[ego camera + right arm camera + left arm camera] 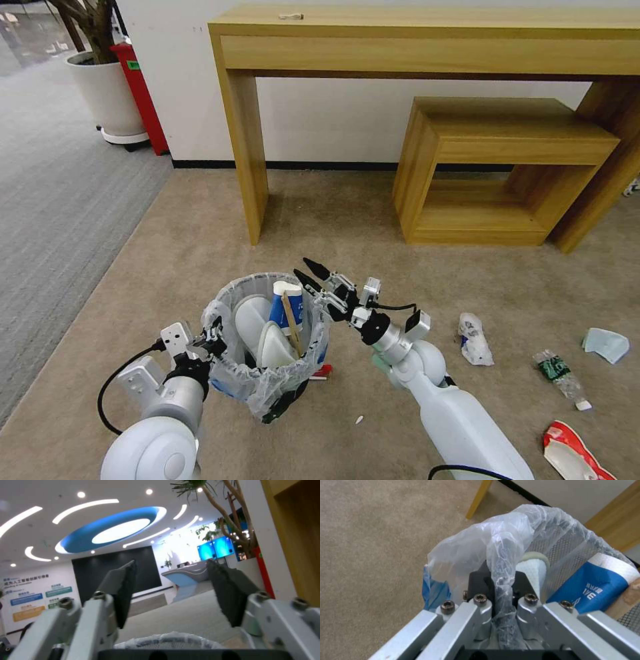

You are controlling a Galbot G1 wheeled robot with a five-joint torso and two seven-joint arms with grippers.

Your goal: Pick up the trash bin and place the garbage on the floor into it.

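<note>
Your left end effector is pinched onto the bag-covered rim of the trash bin, holding the bin at its near-left side. The left wrist view shows the two fingers pressed against a bunched fold of the clear liner. Your right end effector sits at the bin's opposite rim, its fingers spread wide with nothing between them, tips angled up and away over the opening.

Inside the bin, just beside those tips, you have a blue-white cup, a wooden stick and two white slippers.

On the floor off to the right end effector's outer side lie a white bag, a green-labelled bottle, a blue mask and a red-white cup; a red wrapper lies against the bin's base.

The right wrist view looks out between the open fingers, with the liner's edge just beneath.
</note>
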